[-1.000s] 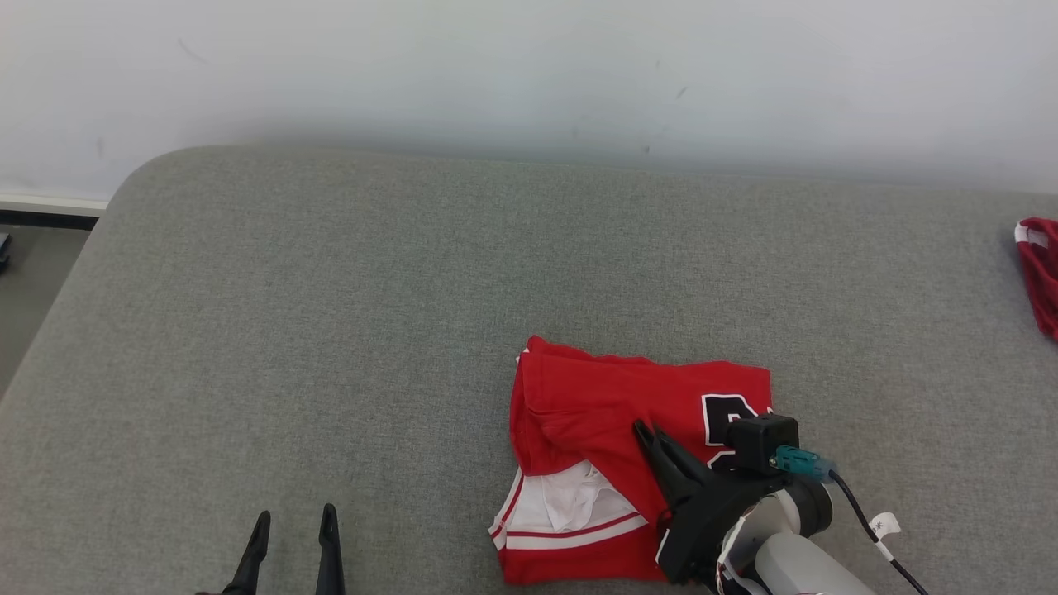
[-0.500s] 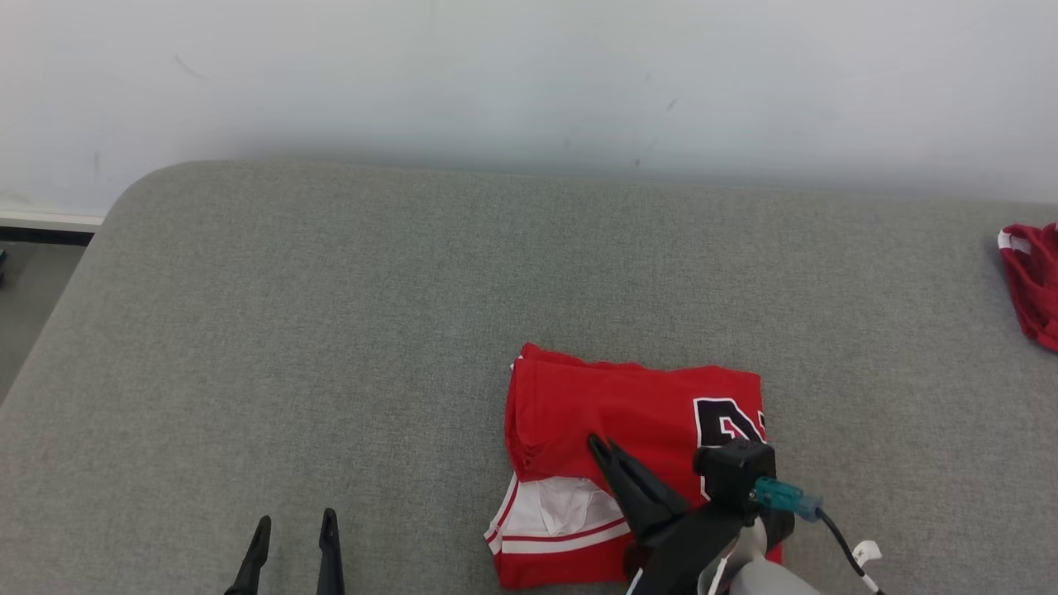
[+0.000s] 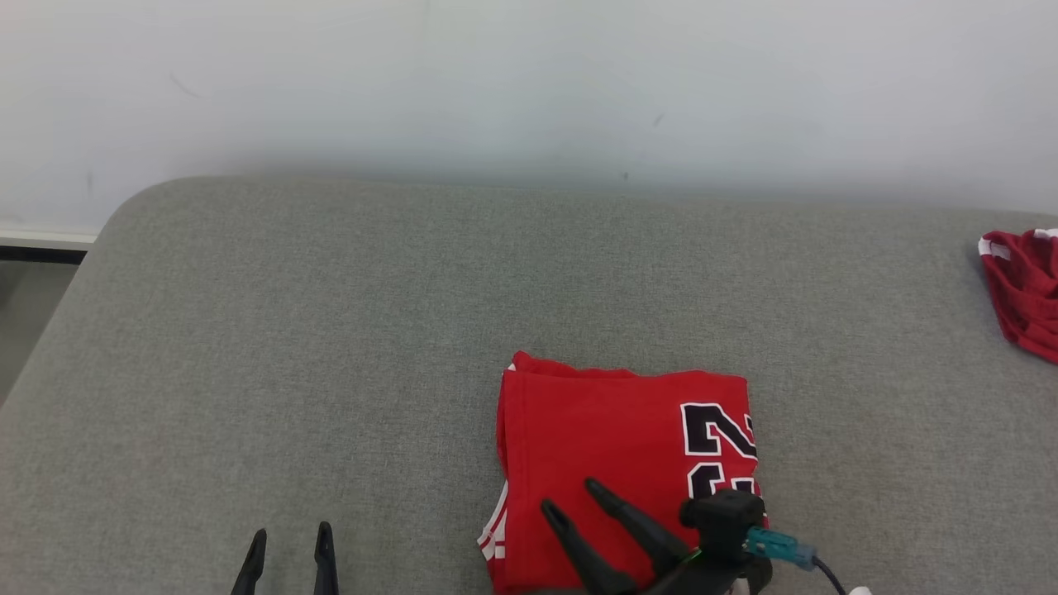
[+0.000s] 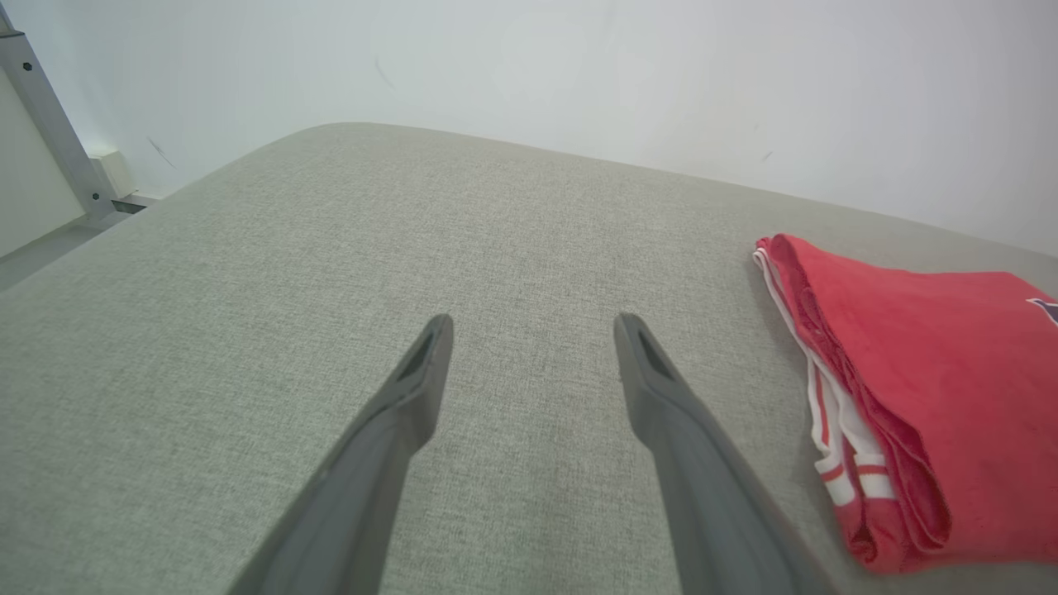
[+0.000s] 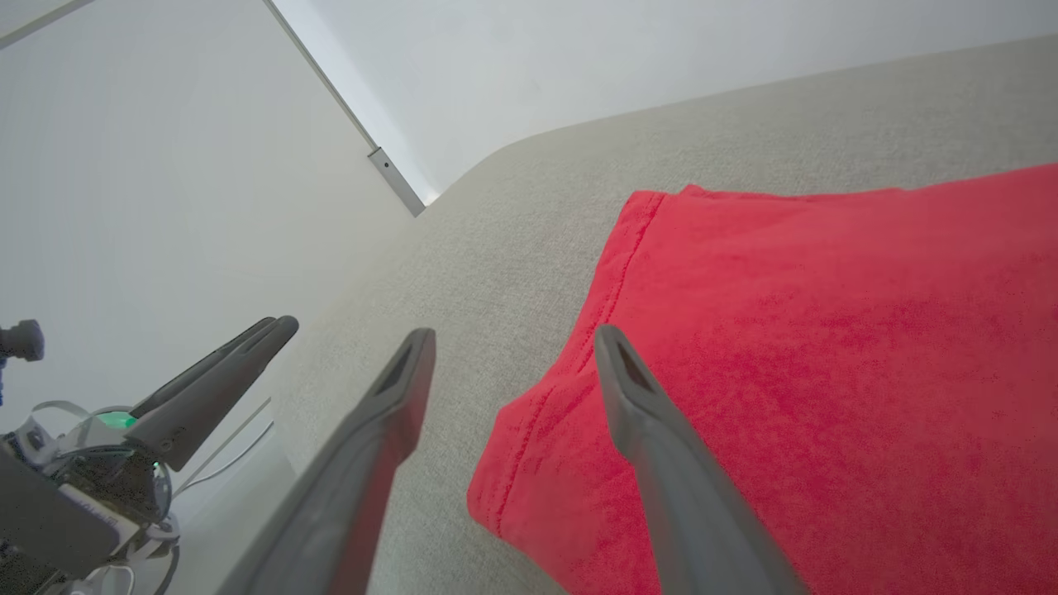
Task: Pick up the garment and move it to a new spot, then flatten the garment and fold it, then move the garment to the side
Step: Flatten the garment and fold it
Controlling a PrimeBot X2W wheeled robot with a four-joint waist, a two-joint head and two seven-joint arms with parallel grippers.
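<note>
Left gripper (image 3: 291,530) fingers apart, empty, low left over bare grey cushion (image 3: 289,330) — free room here. Garment (image 3: 612,438) right of centre near front edge: red folded rectangle, black number, white trim. Right gripper (image 3: 569,493) spread over its near-left corner, holding nothing. Second red cloth (image 3: 1021,289) at far right edge.

I see the garment (image 3: 612,438), a red jersey folded into a flat rectangle, black white-edged number on its right part, white striped trim at its left side, lying near the grey padded surface's (image 3: 331,330) near edge
</note>
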